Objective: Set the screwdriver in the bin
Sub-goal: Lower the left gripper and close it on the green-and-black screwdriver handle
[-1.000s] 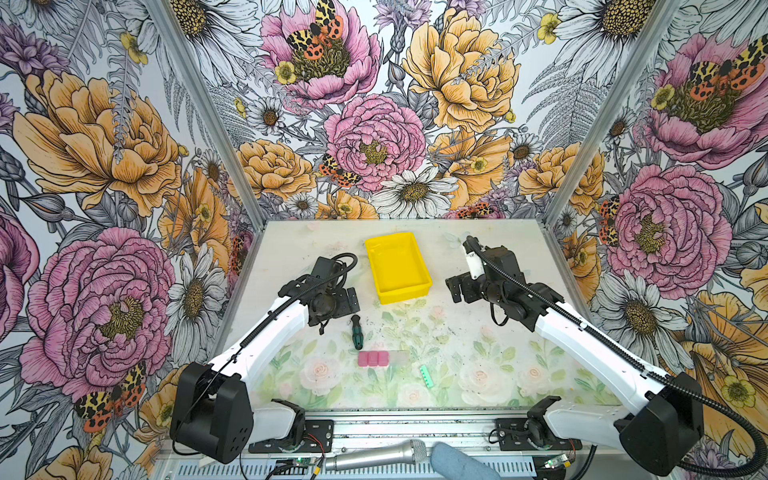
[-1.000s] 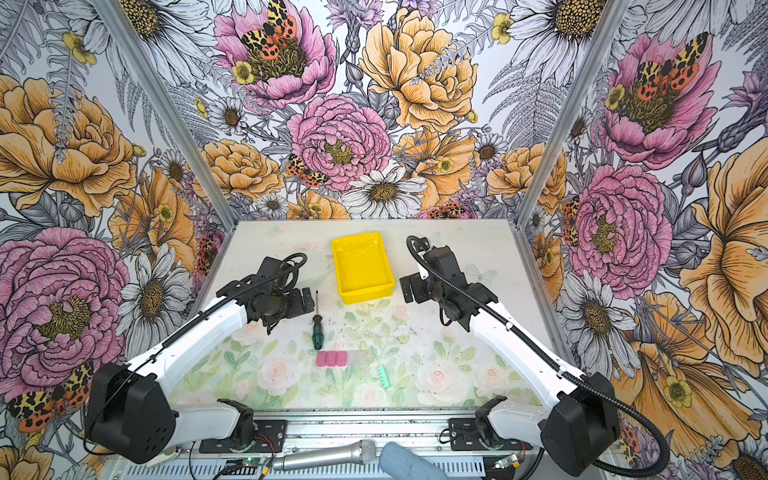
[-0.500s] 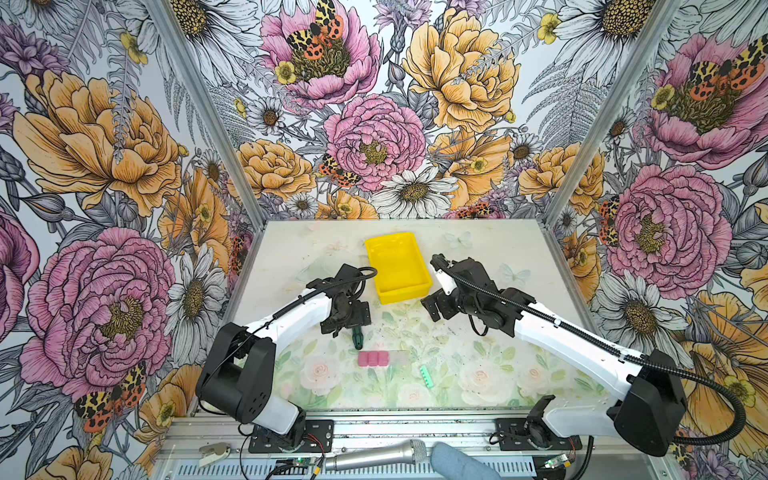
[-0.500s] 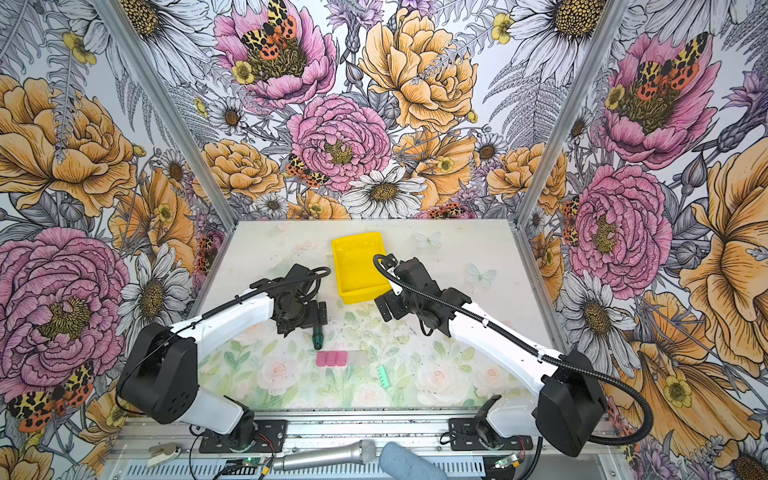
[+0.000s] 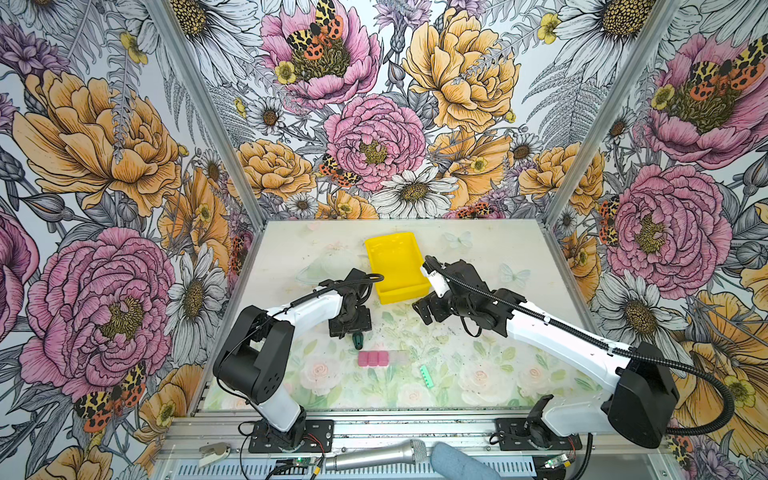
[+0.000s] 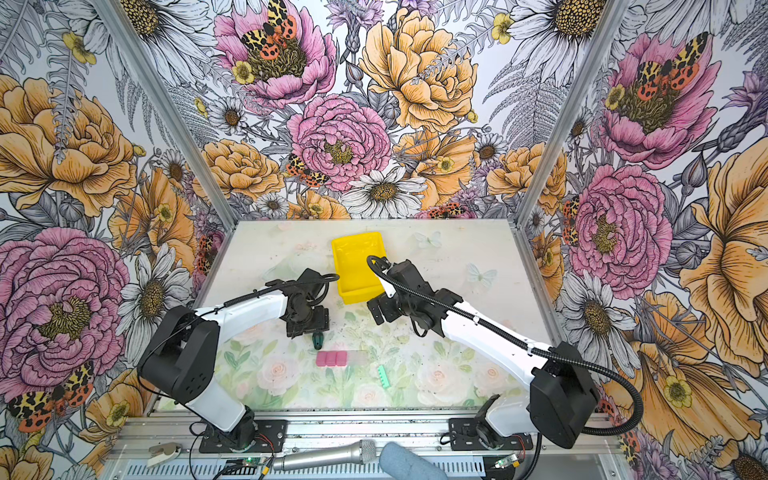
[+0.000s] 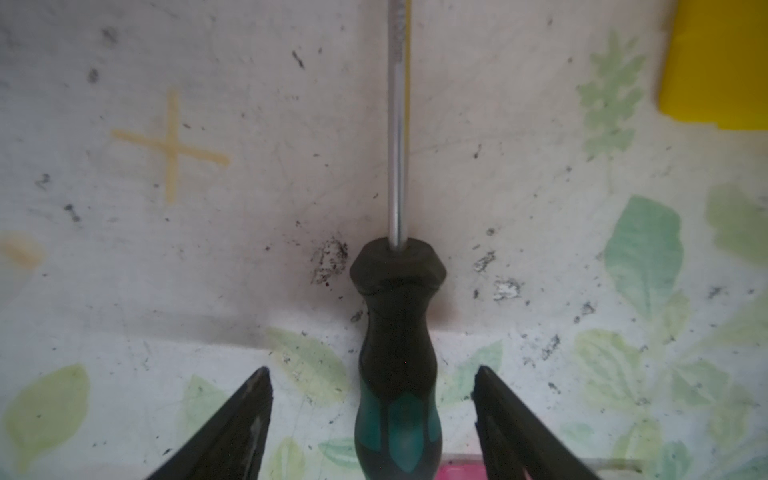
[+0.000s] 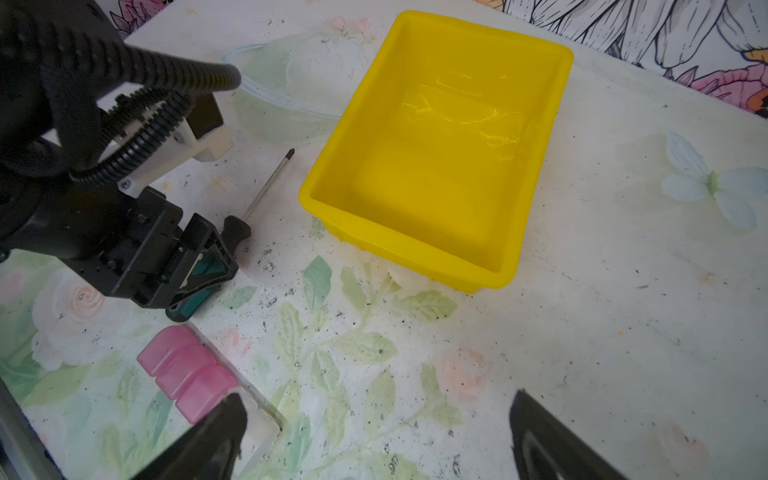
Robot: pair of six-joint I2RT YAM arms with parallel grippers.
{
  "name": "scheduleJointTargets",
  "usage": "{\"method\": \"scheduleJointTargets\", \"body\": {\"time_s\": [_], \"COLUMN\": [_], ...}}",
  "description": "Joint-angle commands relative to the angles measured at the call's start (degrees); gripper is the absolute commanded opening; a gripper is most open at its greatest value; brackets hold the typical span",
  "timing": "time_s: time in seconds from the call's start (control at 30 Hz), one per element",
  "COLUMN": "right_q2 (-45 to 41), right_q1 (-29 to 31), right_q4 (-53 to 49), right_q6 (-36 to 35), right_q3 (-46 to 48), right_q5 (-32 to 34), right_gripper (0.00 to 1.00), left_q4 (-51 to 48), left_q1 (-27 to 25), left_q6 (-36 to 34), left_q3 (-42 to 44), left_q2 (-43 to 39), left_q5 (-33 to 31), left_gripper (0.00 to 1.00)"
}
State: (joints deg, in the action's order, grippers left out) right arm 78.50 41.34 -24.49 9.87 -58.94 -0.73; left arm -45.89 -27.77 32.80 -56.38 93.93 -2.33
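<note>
Left pincer (image 7: 371, 370) stands apart around the handle of the screwdriver (image 7: 397, 324), not touching it; the screwdriver lies on the worktop (image 5: 478, 365), lower left of the bin (image 5: 402, 297). Right pincer (image 8: 378, 397) is apart too, empty.

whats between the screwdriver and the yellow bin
Nothing loose: just bare, speckled tabletop lies between the screwdriver and the bin, clearest in the right wrist view.
</note>
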Motion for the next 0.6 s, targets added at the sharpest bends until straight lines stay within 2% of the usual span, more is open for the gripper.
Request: {"method": "scheduleJointTargets", "body": {"time_s": [0.0,0.1,0.23,0.57], "right_q2": [0.5,-0.1,-1.1,-1.4], "right_q1": [0.3,0.3,0.3,0.2], "right_q4": [1.4,1.3,1.3,1.2], "right_q6": [1.6,2.4,2.6,2.3], "right_q3": [1.3,1.9,2.4,2.4], "right_q5": [-1.1,0.7,2.4,1.9], "right_gripper": [0.99,0.99,0.99,1.0], "left_q4": [1.8,1.8,1.8,1.9], "left_q1": [-0.8,-1.5,-2.1,-3.0], "left_q6": [1.1,1.5,2.1,3.7], "left_q3": [-1.6,-1.6,-1.5,-0.5], "left_q2": [1.0,1.8,2.8,3.8], "left_q5": [-2.1,-2.8,-3.7,-6.1], "left_gripper": [0.72,0.7,0.61,0.44]}}
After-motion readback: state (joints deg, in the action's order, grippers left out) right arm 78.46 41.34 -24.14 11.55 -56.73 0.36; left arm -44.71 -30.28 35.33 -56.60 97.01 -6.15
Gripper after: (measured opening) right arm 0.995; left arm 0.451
